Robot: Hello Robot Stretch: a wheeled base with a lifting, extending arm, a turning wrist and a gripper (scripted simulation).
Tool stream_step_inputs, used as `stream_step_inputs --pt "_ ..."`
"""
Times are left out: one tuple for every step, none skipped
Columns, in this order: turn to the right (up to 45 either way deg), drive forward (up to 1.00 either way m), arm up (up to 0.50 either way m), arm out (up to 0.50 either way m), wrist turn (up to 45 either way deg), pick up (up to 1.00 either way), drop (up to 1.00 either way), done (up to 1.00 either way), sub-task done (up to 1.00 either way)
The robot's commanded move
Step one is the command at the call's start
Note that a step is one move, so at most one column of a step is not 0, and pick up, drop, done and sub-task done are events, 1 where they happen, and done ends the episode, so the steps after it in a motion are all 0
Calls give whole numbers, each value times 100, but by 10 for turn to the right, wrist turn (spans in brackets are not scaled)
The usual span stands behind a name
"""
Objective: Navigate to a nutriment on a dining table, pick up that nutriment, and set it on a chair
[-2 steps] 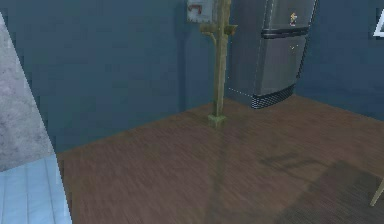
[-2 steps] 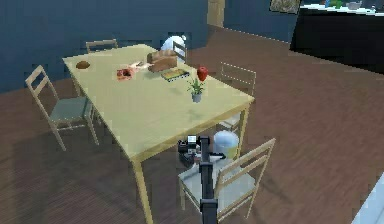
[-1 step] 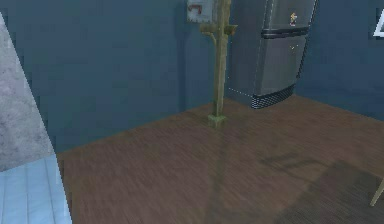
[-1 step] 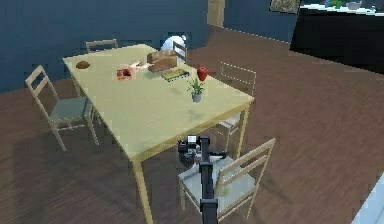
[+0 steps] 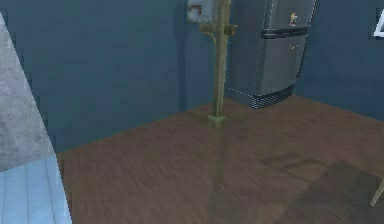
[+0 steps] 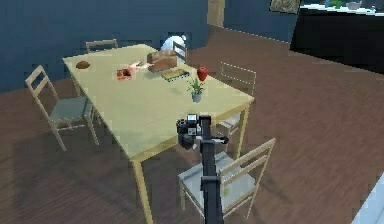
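A light wooden dining table (image 6: 150, 120) stands in the arm side view with chairs around it. On it lie a small red round thing (image 6: 202, 73), a pink-red item (image 6: 125, 72), a brown block (image 6: 160, 60), a dark flat item (image 6: 177, 75), a small bowl (image 6: 83, 65) and a little potted plant (image 6: 196, 90). My arm (image 6: 211, 185) rises from the bottom edge. The gripper (image 6: 187, 133) sits at the table's near right edge, short of the plant. I cannot tell whether it holds anything. A wooden chair (image 6: 232, 180) stands just beside the arm.
More chairs stand at the table's left (image 6: 58, 105), far side (image 6: 100, 45) and right (image 6: 236, 78). A black counter (image 6: 340, 35) fills the far right. In the forward view are a blue wall, a grey fridge (image 5: 282, 50), a wooden pole (image 5: 216, 70) and open wood floor (image 5: 200, 170).
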Motion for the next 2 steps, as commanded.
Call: stream_step_inputs --pt "0 0 0 -8 0 0 0 0 0" --pt "0 0 0 0 0 0 0 100 0"
